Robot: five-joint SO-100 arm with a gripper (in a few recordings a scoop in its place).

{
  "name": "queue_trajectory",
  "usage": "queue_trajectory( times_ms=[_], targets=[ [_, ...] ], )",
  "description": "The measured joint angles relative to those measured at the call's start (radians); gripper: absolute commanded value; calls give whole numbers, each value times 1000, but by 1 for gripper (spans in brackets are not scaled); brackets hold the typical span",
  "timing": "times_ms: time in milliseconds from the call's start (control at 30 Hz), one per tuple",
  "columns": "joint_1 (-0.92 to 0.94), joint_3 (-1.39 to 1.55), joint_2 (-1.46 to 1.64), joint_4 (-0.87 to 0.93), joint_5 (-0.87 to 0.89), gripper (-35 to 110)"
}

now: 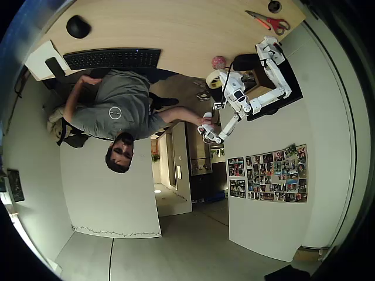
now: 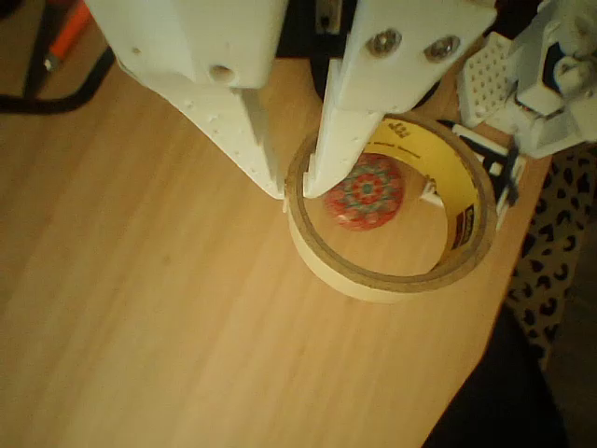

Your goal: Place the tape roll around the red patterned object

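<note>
In the wrist view my gripper (image 2: 297,187) is shut on the tape roll (image 2: 392,271), a pale cream ring. One finger is outside the ring's wall and the other is inside its hole. The red patterned ball (image 2: 366,191) shows through the hole, close to the inner finger, on the wooden table (image 2: 140,299). In the overhead view the tape roll (image 1: 213,79) hangs at my gripper (image 1: 218,82) near the table's edge. There the ball (image 1: 218,61) looks a little apart from the ring. Whether the ring rests on the table I cannot tell.
Red-handled scissors (image 1: 269,22) and a small dark round object (image 1: 274,6) lie at the far corner. A keyboard (image 1: 111,58) and mouse (image 1: 78,26) are on the left, with a person (image 1: 117,111) seated there. The table's edge (image 2: 485,327) runs close beside the ring.
</note>
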Motion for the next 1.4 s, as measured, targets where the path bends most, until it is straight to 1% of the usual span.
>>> queue_trajectory(
  times_ms=[133,300,433,533,767,867,933,1100,1233,1400],
  targets=[
    [-57,104,-2,-61,25,0],
    [-81,308,69,-189,58,0],
    [-77,330,77,-218,63,1],
    [-74,321,63,-213,55,21],
    [-87,284,43,-193,52,33],
    [-81,239,26,-146,43,39],
    [-80,167,-6,-83,5,43],
    [-38,-84,-74,94,-69,45],
    [43,-275,-89,201,-89,43],
    [204,-374,-92,239,-94,43]
  ],
)
